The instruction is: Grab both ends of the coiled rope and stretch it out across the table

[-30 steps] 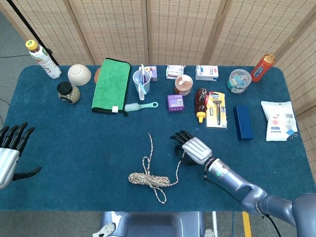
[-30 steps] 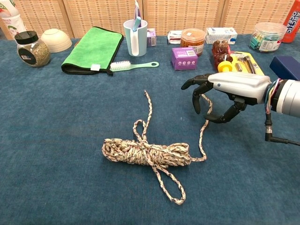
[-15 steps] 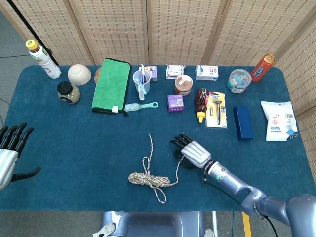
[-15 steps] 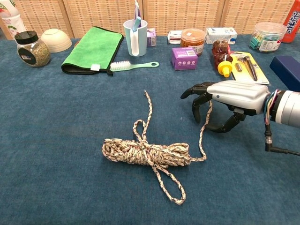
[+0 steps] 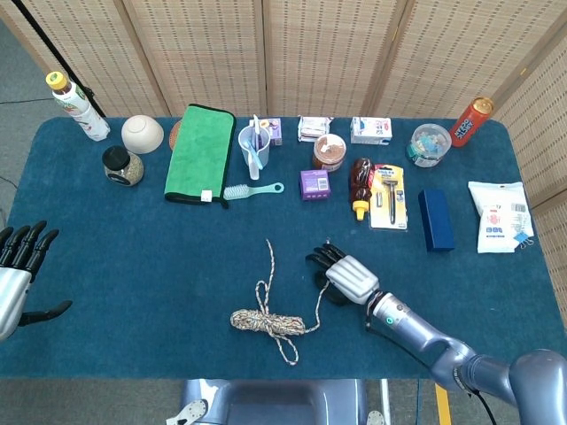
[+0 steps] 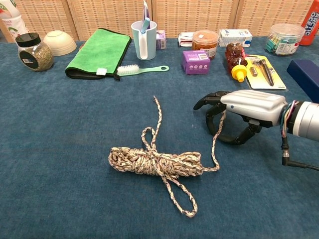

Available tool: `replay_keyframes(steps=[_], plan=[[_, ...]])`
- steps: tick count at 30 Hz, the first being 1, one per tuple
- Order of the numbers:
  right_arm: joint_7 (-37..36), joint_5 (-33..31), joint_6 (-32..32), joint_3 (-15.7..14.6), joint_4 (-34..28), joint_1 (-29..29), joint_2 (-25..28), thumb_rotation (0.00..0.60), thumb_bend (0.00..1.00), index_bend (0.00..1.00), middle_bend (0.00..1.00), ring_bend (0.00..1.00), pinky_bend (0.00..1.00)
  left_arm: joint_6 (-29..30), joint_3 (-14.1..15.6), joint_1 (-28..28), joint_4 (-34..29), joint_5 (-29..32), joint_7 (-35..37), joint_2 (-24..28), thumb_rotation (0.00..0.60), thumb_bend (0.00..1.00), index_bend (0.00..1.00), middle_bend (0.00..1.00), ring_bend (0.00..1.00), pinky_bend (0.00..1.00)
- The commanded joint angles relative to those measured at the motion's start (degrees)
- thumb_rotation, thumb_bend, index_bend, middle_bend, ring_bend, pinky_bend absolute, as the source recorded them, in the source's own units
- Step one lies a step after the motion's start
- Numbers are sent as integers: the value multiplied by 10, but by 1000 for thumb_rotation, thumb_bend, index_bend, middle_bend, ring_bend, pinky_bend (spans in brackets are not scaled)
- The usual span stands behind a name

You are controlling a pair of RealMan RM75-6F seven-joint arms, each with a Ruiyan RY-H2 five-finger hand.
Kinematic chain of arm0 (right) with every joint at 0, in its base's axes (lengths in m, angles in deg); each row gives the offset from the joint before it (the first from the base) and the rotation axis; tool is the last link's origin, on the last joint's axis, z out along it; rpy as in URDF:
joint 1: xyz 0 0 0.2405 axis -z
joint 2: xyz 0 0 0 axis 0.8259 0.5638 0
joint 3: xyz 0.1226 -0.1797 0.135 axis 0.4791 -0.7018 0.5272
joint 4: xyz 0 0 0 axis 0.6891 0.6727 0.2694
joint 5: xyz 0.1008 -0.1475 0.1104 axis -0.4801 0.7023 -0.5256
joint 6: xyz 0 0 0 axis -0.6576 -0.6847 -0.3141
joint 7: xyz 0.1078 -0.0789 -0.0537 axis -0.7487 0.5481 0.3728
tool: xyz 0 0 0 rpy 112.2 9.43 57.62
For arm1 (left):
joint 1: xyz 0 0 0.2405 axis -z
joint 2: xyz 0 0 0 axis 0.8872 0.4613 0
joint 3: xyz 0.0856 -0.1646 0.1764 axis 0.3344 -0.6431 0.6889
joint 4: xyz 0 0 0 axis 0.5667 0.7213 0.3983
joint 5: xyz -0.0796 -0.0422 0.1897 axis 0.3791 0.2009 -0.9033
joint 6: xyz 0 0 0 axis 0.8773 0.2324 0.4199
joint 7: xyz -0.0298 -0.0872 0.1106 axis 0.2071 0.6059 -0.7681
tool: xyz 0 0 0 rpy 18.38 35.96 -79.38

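Two rope ends trail from the coiled rope (image 6: 155, 163) lying near the counter's (image 5: 133, 257) front edge. Right hand (image 6: 234, 115), fingers curled but not clamped, straddles the right strand; closing comes next. Left hand (image 5: 18, 270) waits spread, far left.

Speckled beige coiled rope (image 6: 155, 162) lies flat on the blue bench (image 6: 60, 149) as a tight sideways bundle, one free end running up away from it, a loop trailing at the near side, the other end curving right and upward.
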Motion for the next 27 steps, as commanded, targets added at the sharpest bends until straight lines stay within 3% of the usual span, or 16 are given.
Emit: replay_keyframes(steps=[1,27], plan=[[1,-1,0,0,2,0,-2,600,448,508,140,0,0,0,0,0,1,0,1,0,463,0,23,0,0,0],[8,-12,-8,4,2,1,-14,600,492,578,208,0,0,5,-1,0,8,-6,6,3,462,0,23,0,0,0]])
